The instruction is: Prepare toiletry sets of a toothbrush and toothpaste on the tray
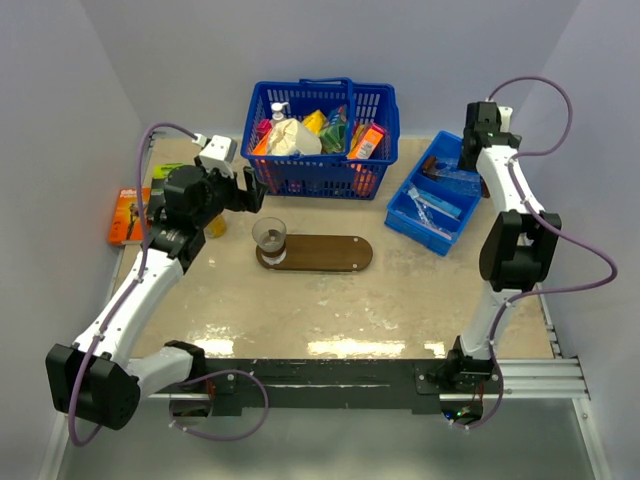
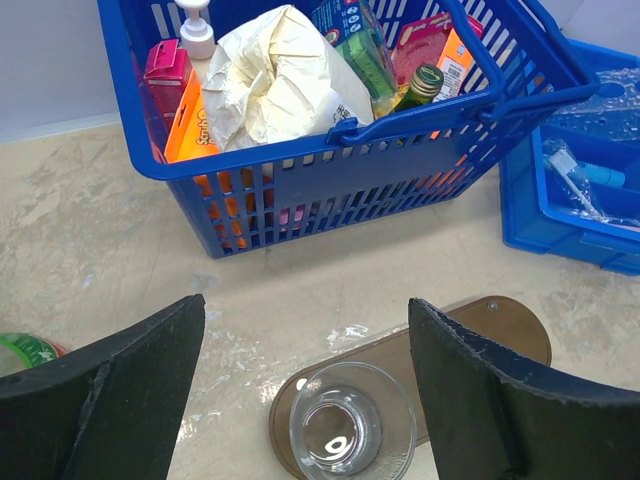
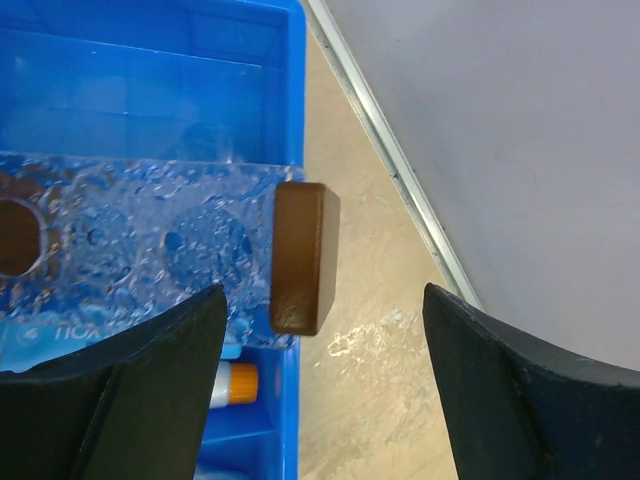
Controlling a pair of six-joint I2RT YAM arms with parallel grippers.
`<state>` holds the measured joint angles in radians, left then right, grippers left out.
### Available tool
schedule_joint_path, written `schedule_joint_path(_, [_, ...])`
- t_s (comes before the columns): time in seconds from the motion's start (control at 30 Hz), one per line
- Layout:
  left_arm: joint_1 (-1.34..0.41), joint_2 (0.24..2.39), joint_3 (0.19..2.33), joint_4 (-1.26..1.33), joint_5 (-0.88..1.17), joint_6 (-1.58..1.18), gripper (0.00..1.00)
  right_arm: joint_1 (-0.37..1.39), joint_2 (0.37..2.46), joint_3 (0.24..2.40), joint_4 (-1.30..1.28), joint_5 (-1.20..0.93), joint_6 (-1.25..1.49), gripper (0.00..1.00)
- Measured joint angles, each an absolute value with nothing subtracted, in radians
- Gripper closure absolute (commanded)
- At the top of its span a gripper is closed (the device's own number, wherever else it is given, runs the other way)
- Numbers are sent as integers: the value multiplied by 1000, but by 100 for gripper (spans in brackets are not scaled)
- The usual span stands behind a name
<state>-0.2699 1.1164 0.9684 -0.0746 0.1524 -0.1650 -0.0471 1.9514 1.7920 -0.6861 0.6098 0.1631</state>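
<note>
The dark brown oval tray point(image 1: 330, 254) lies mid-table with a clear glass cup point(image 1: 270, 237) on its left end. My left gripper point(image 1: 248, 192) is open and empty, just behind that end; in the left wrist view point(image 2: 305, 310) the cup point(image 2: 352, 430) and tray point(image 2: 500, 325) lie below and between the fingers. My right gripper point(image 1: 468, 155) is open and empty over the far end of the blue bin point(image 1: 408, 212), which holds pale slim items point(image 1: 432, 208). In the right wrist view point(image 3: 322, 295) a tube with an orange cap point(image 3: 235, 383) shows. I cannot make out a toothbrush.
A blue basket point(image 1: 320, 175) full of groceries stands behind the tray. A clear plastic holder with holes point(image 3: 150, 250) and a brown end block point(image 3: 303, 257) lies across the bin. An orange box point(image 1: 128, 214) lies at the far left. The wall is close on the right.
</note>
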Motion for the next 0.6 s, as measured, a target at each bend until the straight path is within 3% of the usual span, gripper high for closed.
schedule_joint_path(0.6, [-272,1116,967,-71,152,-165,13,-88,2036,1819,-664,555,168,26])
